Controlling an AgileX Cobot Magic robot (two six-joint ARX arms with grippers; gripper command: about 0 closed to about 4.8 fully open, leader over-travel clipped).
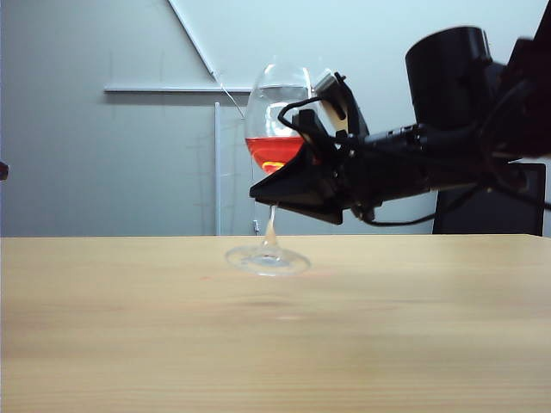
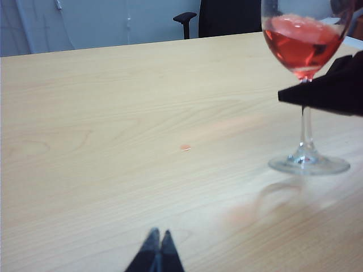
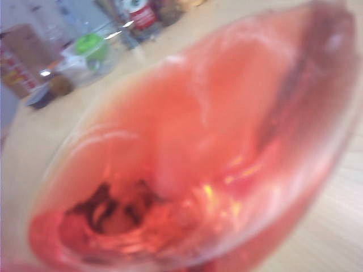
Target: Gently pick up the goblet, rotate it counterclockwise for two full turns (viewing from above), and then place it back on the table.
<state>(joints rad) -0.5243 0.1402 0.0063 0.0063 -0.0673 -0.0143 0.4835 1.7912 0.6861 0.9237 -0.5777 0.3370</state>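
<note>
In the exterior view you see the goblet [image 1: 275, 155] upright just above the table [image 1: 129, 327], its round foot clear of the pale wood, red liquid filling the lower part of the bowl. Your right gripper [image 1: 274, 196] reaches in level from the right side, its black fingers closed narrowly around the stem just under the bowl. Your left gripper does not show here.

From the left wrist view, your left gripper [image 2: 157, 252] sits low over the wood, its two dark fingertips pressed together with nothing between them, well apart from the glass. The goblet [image 2: 306, 85] is off to one side, foot a little above the tabletop, and the dark tip of the right gripper [image 2: 306, 96] crosses the top of the stem right below the bowl. A small pinkish spot [image 2: 185, 148] lies on the bare wood between your left gripper and the glass.

In the right wrist view, the bowl of the goblet [image 3: 187, 164] fills nearly the whole frame, blurred and red. The fingers themselves are hidden behind it. Some blurred containers [image 3: 85, 56] stand on the far part of the table.
</note>
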